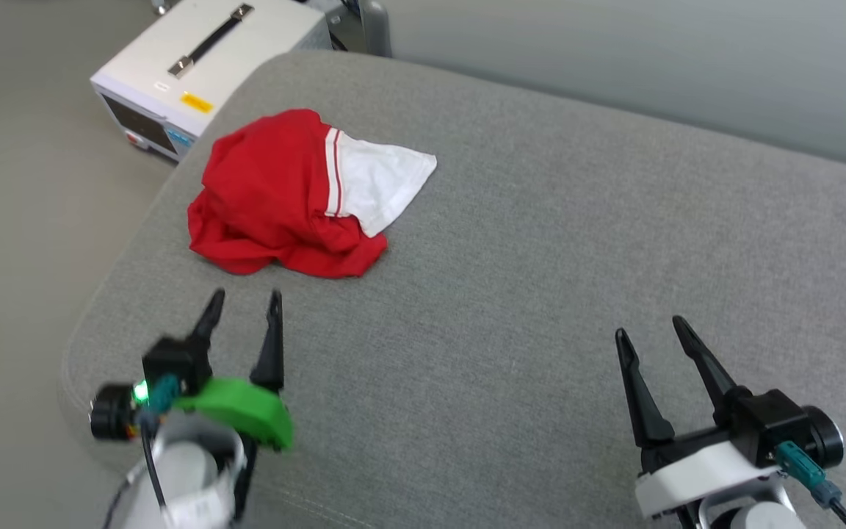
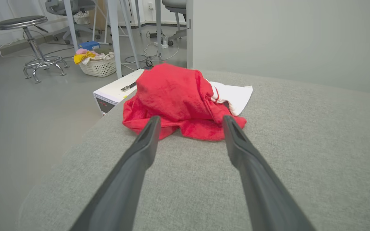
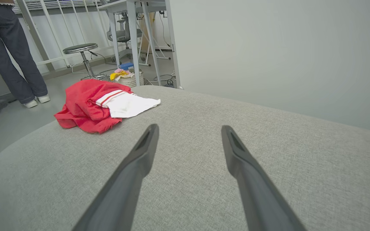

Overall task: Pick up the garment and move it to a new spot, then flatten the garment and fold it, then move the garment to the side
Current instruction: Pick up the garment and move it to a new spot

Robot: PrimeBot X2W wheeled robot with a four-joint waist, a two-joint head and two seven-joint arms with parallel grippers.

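The garment (image 1: 283, 198) lies crumpled in a red heap on the grey cushioned surface (image 1: 540, 257), near its far left corner, with one white sleeve and its red-striped trim spread to the right. My left gripper (image 1: 245, 301) hovers open just short of the heap's near edge, nothing between its fingers. In the left wrist view the garment (image 2: 175, 96) sits right beyond that gripper (image 2: 189, 119). My right gripper (image 1: 651, 328) stands open over bare cushion at the lower right, far from the cloth. Its wrist view has the garment (image 3: 88, 106) off to the left of the gripper (image 3: 188, 128).
A white box-shaped device (image 1: 195, 66) sits on the floor beyond the cushion's far left corner. A grey wall (image 1: 651, 66) runs behind the cushion. A person's legs (image 3: 8, 54), a stool (image 3: 82, 57) and a laundry basket (image 2: 100, 64) stand on the floor beyond.
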